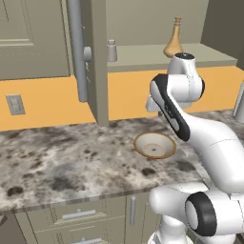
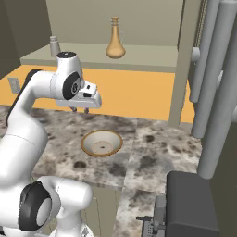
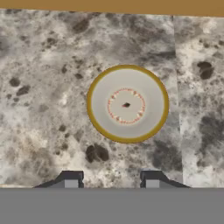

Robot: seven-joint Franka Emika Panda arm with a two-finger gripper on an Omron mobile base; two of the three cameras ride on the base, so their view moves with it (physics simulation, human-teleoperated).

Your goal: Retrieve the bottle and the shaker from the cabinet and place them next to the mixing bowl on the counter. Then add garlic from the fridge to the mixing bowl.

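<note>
Where the cabinet (image 1: 97, 62) stands open, the shaker (image 1: 112, 51) and bottle (image 1: 174, 40) sit on its shelf, the shaker partly behind the door edge; my fingers (image 2: 79, 110), spread apart and empty, hang over the worktop (image 1: 62, 157) beyond the mixing bowl (image 1: 155, 145).

Even, flat rendered light, bright throughout. Soft faint shadow under shallow tan mixing bowl (image 1: 154, 145) on speckled granite counter (image 1: 57, 157). No glare; textures slightly blurry.

Glossy white rounded arm (image 1: 209, 143), black joint bands, seemingly grey-tipped jaws.
</note>
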